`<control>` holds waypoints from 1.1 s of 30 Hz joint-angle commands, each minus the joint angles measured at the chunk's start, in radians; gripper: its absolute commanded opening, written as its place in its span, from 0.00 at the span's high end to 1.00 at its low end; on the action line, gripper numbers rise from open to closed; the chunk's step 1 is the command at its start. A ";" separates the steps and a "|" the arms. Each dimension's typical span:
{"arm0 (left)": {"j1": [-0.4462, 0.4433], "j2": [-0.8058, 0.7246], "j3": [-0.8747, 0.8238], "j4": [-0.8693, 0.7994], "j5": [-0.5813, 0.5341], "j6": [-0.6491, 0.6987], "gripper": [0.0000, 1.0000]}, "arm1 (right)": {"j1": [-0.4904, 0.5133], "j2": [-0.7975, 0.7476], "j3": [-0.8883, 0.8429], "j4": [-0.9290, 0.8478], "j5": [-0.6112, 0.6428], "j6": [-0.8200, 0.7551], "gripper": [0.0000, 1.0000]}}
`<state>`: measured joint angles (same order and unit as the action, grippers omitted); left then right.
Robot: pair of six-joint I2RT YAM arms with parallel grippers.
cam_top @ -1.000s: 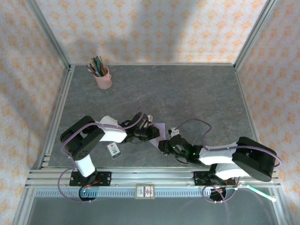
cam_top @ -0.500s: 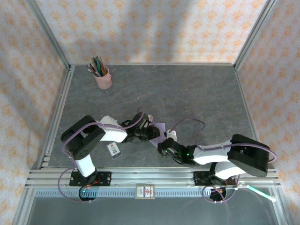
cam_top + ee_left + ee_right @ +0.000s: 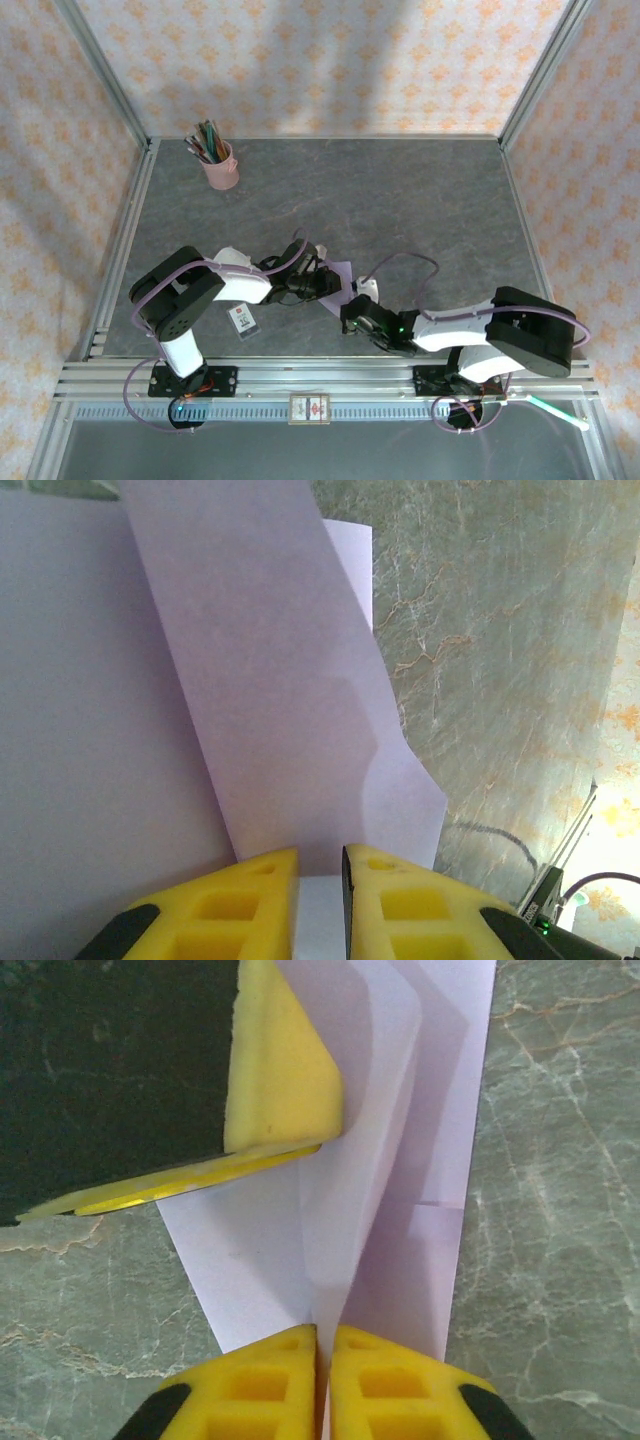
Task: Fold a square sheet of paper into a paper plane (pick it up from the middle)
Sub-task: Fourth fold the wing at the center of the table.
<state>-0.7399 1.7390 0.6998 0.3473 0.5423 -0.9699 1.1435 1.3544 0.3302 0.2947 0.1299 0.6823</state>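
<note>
The lavender sheet of paper point(image 3: 343, 272) lies folded in several layers toward a narrow paper plane shape, on the grey table between my two grippers. In the right wrist view, my right gripper point(image 3: 323, 1345) is shut on a raised centre fold of the paper point(image 3: 400, 1160). My left gripper's yellow finger point(image 3: 285, 1060) rests on the paper's far left part. In the left wrist view, my left gripper point(image 3: 320, 880) stands narrowly open over the paper point(image 3: 260, 680), with a pale strip showing in the gap. From above, the left gripper point(image 3: 328, 287) and the right gripper point(image 3: 350, 318) nearly touch.
A small white card with dark print point(image 3: 242, 318) lies beside the left arm. A pink cup of pens point(image 3: 221, 168) stands at the back left. Metal frame posts point(image 3: 120, 100) and patterned walls border the grey table point(image 3: 420, 200).
My right arm has slid left toward the paper and its jaws have closed on the fold. The left gripper has stayed where it was.
</note>
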 commanded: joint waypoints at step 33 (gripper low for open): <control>-0.024 -0.047 0.038 -0.013 0.027 0.038 0.75 | -0.303 -0.105 -0.274 0.443 -0.444 0.158 1.00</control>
<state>-0.7578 1.6737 0.7120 0.3271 0.5652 -0.9604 0.8497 1.2358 0.0692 0.6910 -0.2874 0.8143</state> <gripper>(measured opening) 0.252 0.043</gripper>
